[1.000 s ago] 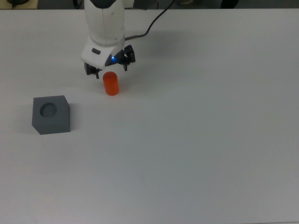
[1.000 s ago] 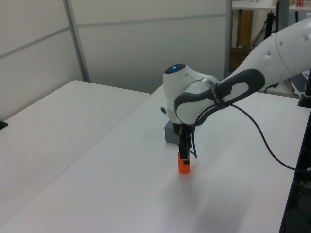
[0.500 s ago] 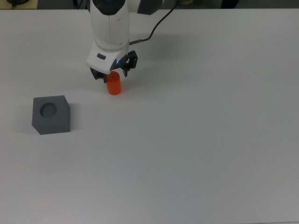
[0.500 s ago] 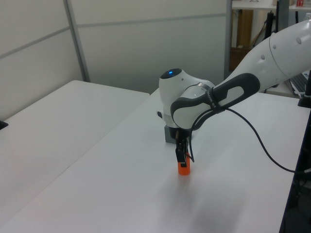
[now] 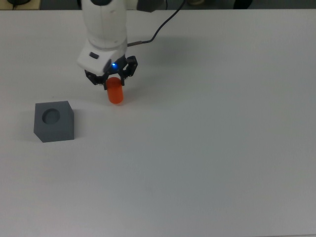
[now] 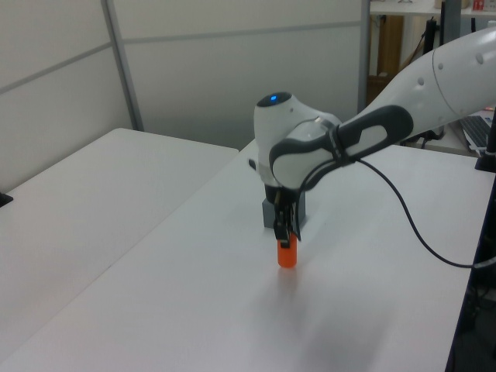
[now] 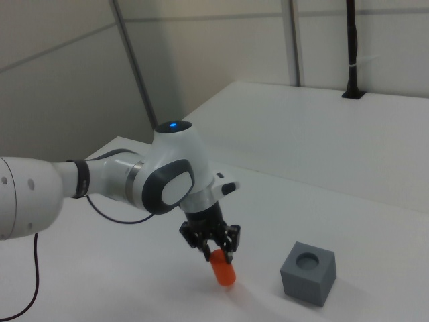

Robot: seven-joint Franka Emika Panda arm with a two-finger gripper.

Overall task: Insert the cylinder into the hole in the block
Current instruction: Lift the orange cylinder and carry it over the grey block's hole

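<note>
You have the cylinder [image 5: 116,92] pinched at its top between the gripper [image 5: 112,80] fingers, so carry it to the block [image 5: 54,121], well apart, and lower into its upward-facing hole [image 5: 51,116].

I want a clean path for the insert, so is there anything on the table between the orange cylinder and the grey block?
Nothing visible. The gripper holds the cylinder, and only bare table lies between it and the block, whose hole faces up.
</note>
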